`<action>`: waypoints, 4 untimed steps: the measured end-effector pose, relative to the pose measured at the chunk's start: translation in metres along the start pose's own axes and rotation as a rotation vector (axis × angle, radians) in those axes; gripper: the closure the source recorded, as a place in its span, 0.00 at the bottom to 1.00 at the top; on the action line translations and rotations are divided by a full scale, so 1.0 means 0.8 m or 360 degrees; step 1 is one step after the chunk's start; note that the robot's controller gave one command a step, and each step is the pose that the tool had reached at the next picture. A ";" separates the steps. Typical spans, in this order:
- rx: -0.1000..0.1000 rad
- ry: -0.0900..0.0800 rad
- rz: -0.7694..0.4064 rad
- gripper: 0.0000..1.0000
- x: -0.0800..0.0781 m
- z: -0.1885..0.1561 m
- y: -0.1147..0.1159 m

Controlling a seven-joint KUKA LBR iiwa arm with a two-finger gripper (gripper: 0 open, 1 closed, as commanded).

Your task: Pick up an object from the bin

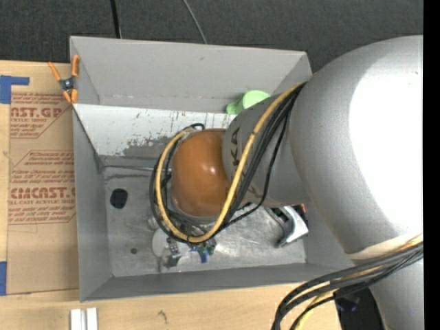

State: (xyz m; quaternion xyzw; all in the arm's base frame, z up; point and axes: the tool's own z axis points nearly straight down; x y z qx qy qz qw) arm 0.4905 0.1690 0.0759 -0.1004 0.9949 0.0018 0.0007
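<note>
1. The gripper [173,251] is hanging low over the bin [89,184] floor, below the orange cover [199,170]. Its opening, and what lies under it, cannot be told.
2. One small dark object [119,199] is lying up-left of it, apart.
3. One white-and-black object [294,227] is lying to its right.
4. One green object [249,101] is lying well beyond it.

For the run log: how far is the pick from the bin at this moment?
Done: the gripper is low near the front wall of the bin. In hand: nothing visibly held. Left: grasp and lift; the small dark thing, green thing and white piece lie apart from it.
</note>
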 end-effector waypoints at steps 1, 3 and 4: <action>0.0006 0.0015 0.0002 1.00 0.001 -0.062 -0.004; 0.0005 0.0002 -0.0019 1.00 -0.008 -0.100 -0.005; 0.0004 0.0001 -0.0089 1.00 0.004 -0.182 -0.007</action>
